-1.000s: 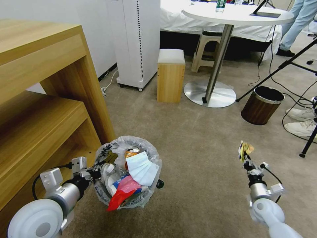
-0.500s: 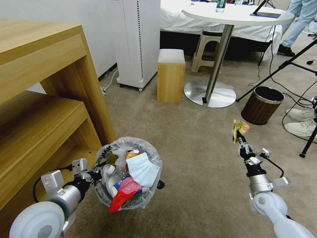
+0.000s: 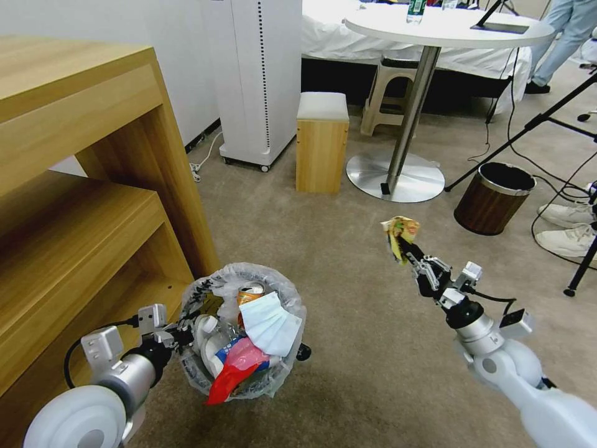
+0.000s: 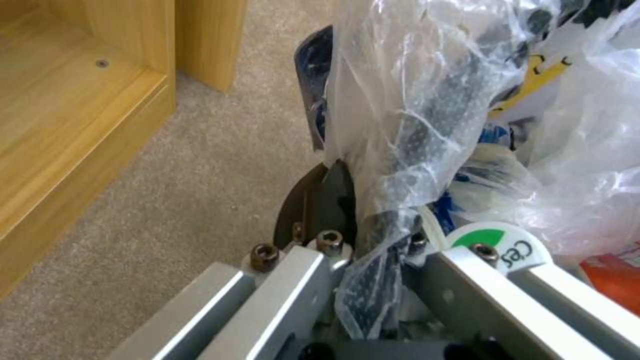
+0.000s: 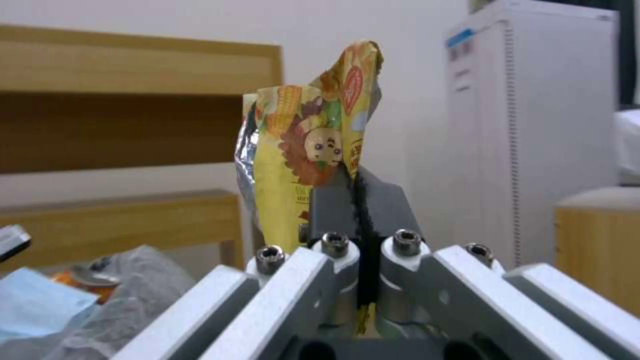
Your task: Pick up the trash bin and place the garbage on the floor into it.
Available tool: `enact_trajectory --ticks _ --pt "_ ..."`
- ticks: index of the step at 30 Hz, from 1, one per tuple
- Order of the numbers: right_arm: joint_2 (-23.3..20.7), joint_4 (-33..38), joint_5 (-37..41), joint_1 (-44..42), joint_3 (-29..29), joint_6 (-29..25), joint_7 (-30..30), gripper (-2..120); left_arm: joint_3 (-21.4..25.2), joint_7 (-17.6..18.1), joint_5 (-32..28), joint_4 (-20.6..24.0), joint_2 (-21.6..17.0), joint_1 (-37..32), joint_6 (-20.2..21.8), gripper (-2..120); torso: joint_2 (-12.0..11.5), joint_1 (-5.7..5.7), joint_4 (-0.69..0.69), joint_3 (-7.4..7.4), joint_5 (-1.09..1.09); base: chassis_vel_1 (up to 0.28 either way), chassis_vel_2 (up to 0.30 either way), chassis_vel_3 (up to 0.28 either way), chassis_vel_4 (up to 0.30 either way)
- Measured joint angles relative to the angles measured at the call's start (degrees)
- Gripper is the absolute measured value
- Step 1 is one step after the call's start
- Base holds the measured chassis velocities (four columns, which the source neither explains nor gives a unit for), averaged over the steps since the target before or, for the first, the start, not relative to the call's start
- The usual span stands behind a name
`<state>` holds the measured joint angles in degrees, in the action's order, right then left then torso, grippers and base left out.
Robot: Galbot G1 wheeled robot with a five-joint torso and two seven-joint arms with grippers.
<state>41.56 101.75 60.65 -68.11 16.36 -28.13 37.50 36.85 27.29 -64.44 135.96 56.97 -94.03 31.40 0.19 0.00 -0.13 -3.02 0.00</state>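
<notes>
Both grippers loaded above the beige carpet (image 3: pixel 348 261).

My left gripper (image 3: pixel 180 328) is clamped on the bag-lined rim of the trash bin (image 3: pixel 249 379), held beside the wooden shelf unit's (image 3: pixel 93 205) lower corner and heaped with can, mask and wrappers. My right gripper (image 3: pixel 407 246), raised well apart, pinches a yellow snack wrapper (image 3: pixel 400 231) between closed fingers.

Trash bin (image 3: pixel 245 339), lower left of the head view: white-bagged, upright, full of litter. Yellow wrapper (image 3: pixel 400 232), crumpled, mid-frame, raised above beige carpet floor (image 3: pixel 348 261).
</notes>
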Motion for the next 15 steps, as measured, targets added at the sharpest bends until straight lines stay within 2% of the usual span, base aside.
enact_trajectory --ticks 9,15 --pt "-4.69 2.22 -0.92 4.01 -4.53 1.36 1.48 0 -0.07 -0.03 0.55 0.15 0.56 -0.2 0.26 0 0.0 0.0 0.0 0.0 0.0 0.0 0.0 0.0 0.0" --pt "-9.26 3.83 -1.09 11.3 -13.24 2.05 2.47 0 -0.43 -0.06 1.23 0.51 1.13 -0.39 0.58 0 0.0 0.0 0.01 0.0 0.0 0.0 0.0 0.0 0.0"
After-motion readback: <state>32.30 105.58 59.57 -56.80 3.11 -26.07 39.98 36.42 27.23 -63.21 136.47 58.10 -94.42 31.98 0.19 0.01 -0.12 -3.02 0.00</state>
